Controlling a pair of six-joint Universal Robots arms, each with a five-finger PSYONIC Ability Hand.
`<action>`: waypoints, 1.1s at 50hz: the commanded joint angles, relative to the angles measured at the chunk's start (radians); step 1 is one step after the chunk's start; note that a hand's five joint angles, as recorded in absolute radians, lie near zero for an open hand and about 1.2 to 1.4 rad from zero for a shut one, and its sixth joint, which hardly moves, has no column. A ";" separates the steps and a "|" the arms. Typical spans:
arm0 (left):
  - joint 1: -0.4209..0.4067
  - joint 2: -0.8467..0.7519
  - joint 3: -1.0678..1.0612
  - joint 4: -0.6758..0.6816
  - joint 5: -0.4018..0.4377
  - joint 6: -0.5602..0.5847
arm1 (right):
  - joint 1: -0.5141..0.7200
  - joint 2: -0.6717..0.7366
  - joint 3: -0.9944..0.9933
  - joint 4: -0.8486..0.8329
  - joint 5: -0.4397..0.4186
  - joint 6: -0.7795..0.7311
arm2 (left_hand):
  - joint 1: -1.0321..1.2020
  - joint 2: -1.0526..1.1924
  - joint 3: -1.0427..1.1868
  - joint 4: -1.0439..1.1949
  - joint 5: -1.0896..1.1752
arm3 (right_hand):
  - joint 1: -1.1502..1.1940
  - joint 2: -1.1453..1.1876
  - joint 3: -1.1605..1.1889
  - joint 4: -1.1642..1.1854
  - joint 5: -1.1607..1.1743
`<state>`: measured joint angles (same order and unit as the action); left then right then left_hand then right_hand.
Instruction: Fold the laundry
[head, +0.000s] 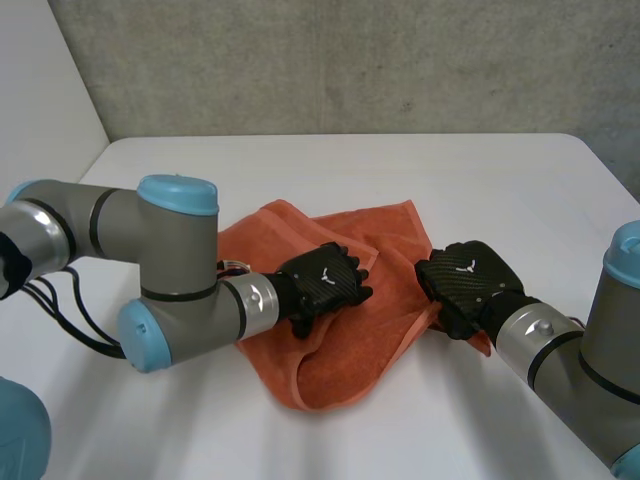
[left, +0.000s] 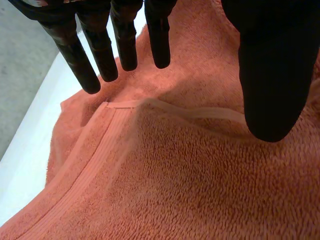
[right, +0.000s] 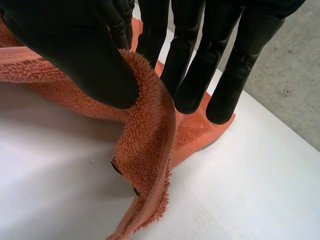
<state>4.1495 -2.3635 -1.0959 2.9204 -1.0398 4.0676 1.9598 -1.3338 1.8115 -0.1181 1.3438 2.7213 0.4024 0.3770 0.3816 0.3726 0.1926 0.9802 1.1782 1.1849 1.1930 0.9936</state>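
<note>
An orange terry towel (head: 340, 320) lies crumpled and partly folded over itself in the middle of the white table. My left hand (head: 322, 283) rests over the towel's middle. In its wrist view the fingers (left: 125, 40) are straight and spread from the thumb (left: 272, 75), just above a folded hem (left: 190, 112), holding nothing. My right hand (head: 468, 280) is at the towel's right edge. There its thumb (right: 75, 55) pinches the edge of the towel (right: 145, 130) against the fingers (right: 190, 65), and the edge is lifted off the table.
The white table (head: 400, 170) has bare surface behind and to both sides of the towel. A grey wall (head: 350, 60) rises behind the far edge. My left arm's elbow (head: 170, 270) lies low over the table, left of the towel.
</note>
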 joint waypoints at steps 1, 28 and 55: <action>0.000 -0.017 0.016 -0.017 -0.012 0.039 | -0.001 0.002 0.000 0.000 0.000 0.000 | 0.075 0.100 0.096 0.105 0.110 | 0.416 0.218 0.211 0.203 0.228; 0.001 -0.048 0.050 -0.107 -0.039 0.108 | 0.001 0.001 0.006 0.000 -0.008 0.000 | 0.155 0.180 0.175 0.184 0.190 | 0.416 0.218 0.211 0.203 0.228; 0.067 0.100 -0.025 0.060 -0.340 0.116 | -0.042 -0.018 -0.014 0.006 0.021 0.006 | 0.994 1.019 1.015 1.024 1.029 | 0.416 0.218 0.211 0.203 0.228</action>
<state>4.1696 -2.3686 -1.0578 2.9065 -1.2472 4.1790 1.9557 -1.3390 1.8100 -0.1158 1.3497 2.7223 1.1258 1.1930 1.1863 1.1900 0.9744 0.9802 1.1782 1.1849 1.1930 0.9936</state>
